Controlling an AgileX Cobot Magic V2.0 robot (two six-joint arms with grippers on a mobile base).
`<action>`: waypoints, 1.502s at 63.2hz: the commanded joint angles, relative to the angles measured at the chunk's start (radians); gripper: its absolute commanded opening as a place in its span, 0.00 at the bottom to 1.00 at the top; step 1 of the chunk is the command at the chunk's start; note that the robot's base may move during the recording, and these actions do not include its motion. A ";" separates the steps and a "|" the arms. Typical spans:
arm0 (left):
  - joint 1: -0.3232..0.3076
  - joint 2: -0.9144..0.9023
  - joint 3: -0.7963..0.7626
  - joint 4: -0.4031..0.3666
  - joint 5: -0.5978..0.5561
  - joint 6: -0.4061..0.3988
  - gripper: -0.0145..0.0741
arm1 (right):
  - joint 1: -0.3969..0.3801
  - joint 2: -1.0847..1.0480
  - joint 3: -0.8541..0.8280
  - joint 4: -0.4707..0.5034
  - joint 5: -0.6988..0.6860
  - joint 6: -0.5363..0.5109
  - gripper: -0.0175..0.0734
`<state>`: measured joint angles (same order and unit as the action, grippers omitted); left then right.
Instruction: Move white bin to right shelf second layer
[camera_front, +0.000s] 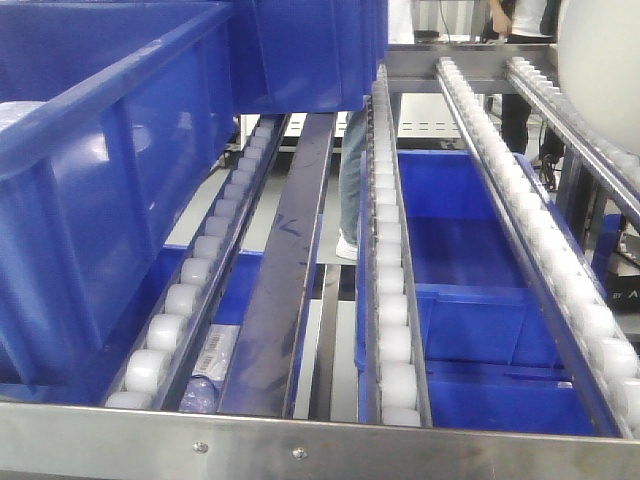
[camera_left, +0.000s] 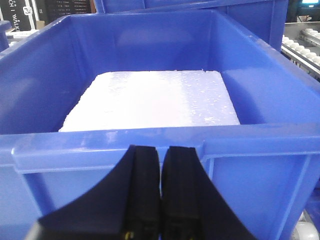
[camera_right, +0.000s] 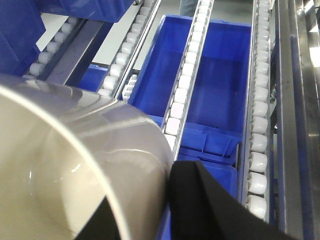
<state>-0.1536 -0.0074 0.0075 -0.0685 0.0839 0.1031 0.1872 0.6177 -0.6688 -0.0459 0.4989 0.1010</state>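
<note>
One white bin (camera_right: 75, 165) in right gripper (camera_right: 150, 210), seemingly above roller rails (camera_right: 187, 75)

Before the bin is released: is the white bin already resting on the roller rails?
No. The white bin hangs above the roller rails, pinched at its rim by the right gripper.

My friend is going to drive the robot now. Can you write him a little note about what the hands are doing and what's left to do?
Left gripper: fingers shut, holding nothing, in front of a blue crate with a white foam slab inside.
Right gripper: fingers clamped on the white bin rim, bin held over the roller rails.
Done: bin is picked up and brought to the shelf.
Left: set it down on the rollers, let go.
</note>
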 joint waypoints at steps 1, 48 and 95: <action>-0.006 -0.014 0.037 -0.005 -0.084 -0.004 0.26 | -0.004 -0.003 -0.034 0.002 -0.102 -0.002 0.26; -0.006 -0.014 0.037 -0.005 -0.084 -0.004 0.26 | -0.003 -0.001 -0.024 0.002 -0.177 -0.002 0.26; -0.006 -0.014 0.037 -0.005 -0.084 -0.004 0.26 | 0.042 0.616 -0.202 0.002 -0.368 -0.002 0.26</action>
<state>-0.1536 -0.0074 0.0075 -0.0685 0.0839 0.1031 0.2286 1.1939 -0.8047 -0.0459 0.2362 0.1010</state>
